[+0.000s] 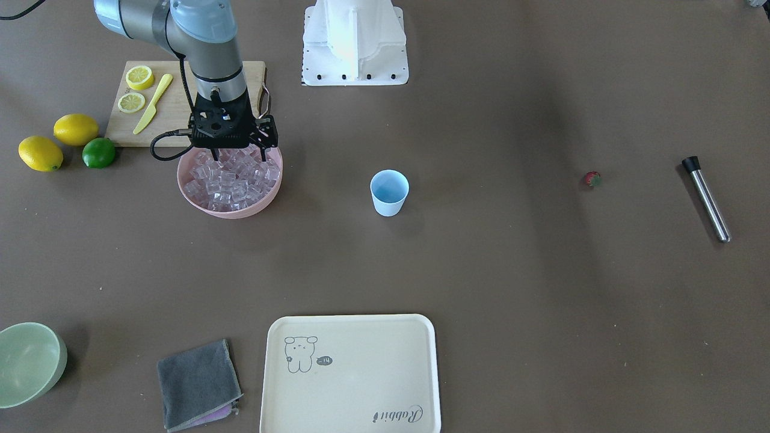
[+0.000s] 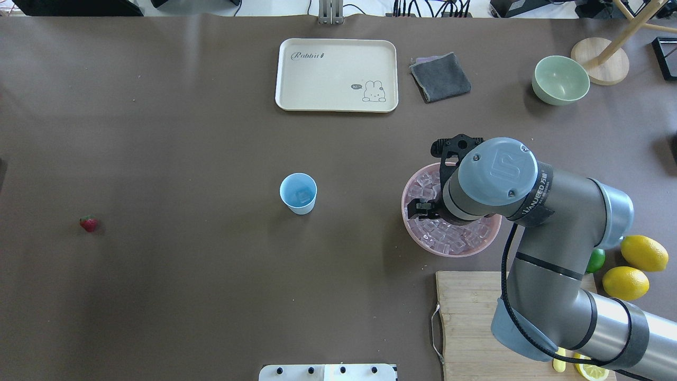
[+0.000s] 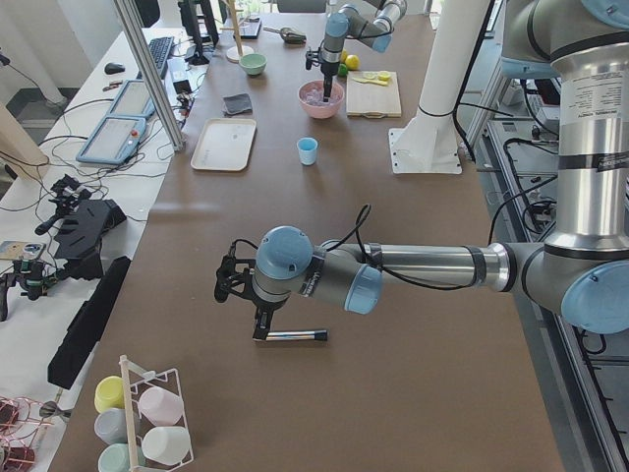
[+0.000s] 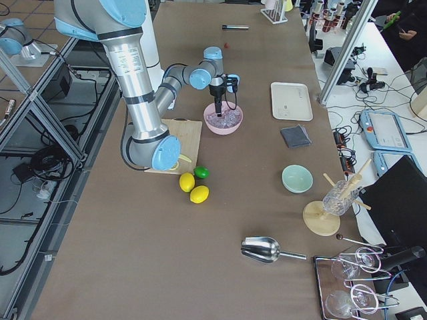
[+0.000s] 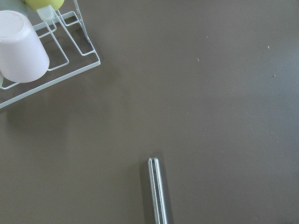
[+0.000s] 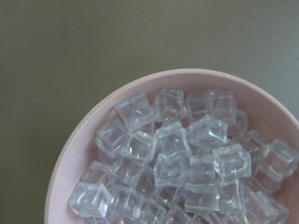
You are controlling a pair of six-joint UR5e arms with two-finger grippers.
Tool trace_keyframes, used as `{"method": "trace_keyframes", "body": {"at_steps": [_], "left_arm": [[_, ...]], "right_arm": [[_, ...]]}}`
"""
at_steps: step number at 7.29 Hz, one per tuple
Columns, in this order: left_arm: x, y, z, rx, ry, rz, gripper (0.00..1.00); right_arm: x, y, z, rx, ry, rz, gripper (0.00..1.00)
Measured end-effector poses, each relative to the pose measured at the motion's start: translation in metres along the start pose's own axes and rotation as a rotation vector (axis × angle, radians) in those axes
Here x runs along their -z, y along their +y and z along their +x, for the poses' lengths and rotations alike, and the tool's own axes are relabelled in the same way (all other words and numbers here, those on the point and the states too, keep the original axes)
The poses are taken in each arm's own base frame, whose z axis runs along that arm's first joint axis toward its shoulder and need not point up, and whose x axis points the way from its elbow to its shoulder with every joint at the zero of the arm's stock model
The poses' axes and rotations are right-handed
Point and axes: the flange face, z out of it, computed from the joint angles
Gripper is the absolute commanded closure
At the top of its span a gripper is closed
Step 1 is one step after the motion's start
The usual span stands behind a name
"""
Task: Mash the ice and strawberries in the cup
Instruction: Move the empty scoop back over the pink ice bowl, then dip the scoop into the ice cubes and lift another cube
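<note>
The light blue cup stands upright mid-table, and the overhead view shows one clear cube in it. Several ice cubes fill the pink bowl. My right gripper hangs over this bowl with its fingertips above the cubes, and the jaws look spread apart. The strawberry lies alone on the table, far from the cup. My left gripper hovers above a steel muddler. It is open, and the left wrist view shows only the muddler's end.
A cutting board with lemon slices and a yellow knife lies behind the pink bowl. Lemons and a lime lie beside it. A cream tray, a grey cloth and a green bowl line one edge. A cup rack stands near the muddler.
</note>
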Motion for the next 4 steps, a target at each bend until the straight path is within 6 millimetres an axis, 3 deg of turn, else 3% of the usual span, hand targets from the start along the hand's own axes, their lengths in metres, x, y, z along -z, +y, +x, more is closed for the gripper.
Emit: {"method": "trace_keyframes", "body": {"at_steps": [2, 4], "left_arm": [[0.000, 0.000, 0.001, -0.001, 0.001, 0.001, 0.01], [0.000, 0.000, 0.000, 0.000, 0.001, 0.000, 0.01]], "right_arm": [[-0.004, -0.012, 0.011, 0.089, 0.036, 0.018, 0.08], [-0.010, -0.014, 0.013, 0.155, 0.059, 0.018, 0.22]]}}
